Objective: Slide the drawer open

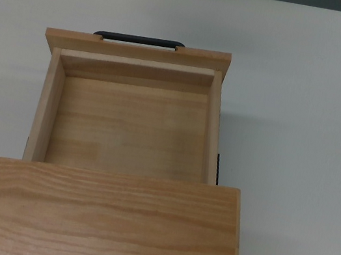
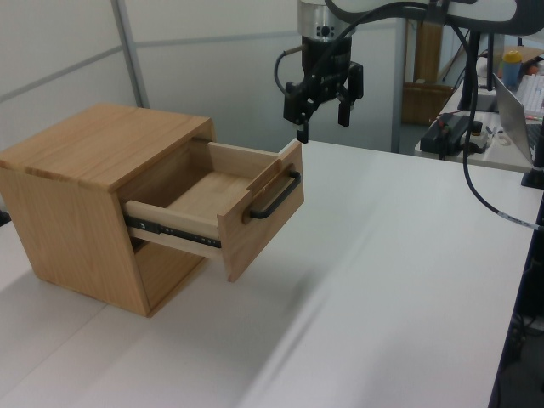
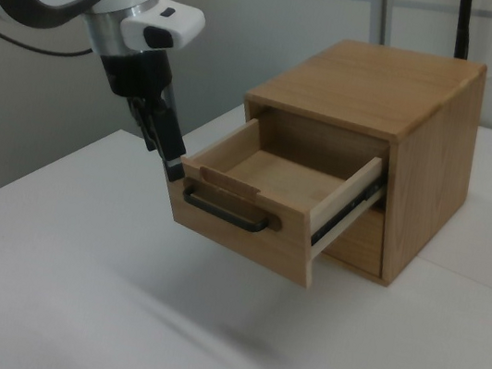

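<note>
The light wooden box-shaped drawer (image 2: 223, 206) with a black metal bar handle (image 2: 274, 197) stands pulled well out of its grained wooden cabinet (image 2: 81, 191). Its bare inside shows in the top view, where the arm is missing. The black two-finger gripper (image 2: 322, 100), fingers apart and empty, hangs in front of the drawer, higher than its front panel.

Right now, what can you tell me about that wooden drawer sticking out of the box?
The drawer is a light wooden tray with thin side walls, a wider front panel and a black bar handle across the front. It is pulled well out of its wooden cabinet on dark metal side rails and hangs level above the white table. It looks empty inside. Nothing touches it: the gripper hovers open in front of the front panel and higher, clear of the handle.
</note>
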Robot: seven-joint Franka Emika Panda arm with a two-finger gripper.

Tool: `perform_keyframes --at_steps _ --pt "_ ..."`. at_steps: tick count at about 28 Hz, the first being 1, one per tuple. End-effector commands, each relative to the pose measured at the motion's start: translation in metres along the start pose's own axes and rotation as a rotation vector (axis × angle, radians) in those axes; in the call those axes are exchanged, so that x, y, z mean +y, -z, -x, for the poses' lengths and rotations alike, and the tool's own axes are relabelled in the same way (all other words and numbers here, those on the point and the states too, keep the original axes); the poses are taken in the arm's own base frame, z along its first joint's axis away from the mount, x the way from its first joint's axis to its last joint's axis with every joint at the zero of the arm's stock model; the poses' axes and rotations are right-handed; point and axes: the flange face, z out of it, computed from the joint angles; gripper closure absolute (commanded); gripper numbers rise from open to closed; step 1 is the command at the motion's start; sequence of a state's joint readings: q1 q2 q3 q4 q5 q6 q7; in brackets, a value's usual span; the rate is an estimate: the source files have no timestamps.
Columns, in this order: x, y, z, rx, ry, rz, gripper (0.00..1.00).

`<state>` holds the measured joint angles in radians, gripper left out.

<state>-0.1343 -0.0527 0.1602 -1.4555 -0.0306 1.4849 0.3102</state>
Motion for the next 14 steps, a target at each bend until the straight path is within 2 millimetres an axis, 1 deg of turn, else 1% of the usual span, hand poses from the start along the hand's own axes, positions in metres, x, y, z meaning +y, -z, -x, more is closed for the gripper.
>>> perform_keyframes --at_steps 1,4,8,10,14 --pt "0.0174 -0.0021 0.0004 -0.033 0.182 0.041 0.00" --pt "0.0193 -0.0042 0.0011 -0.050 0.244 0.049 0.00" --pt "0.0211 -0.0019 -0.0001 -0.046 0.247 0.049 0.00" --pt "0.0251 -0.0006 -0.0012 -0.043 0.242 0.049 0.00" --pt "0.0250 -0.0016 -0.0022 -0.045 0.244 0.048 0.00"
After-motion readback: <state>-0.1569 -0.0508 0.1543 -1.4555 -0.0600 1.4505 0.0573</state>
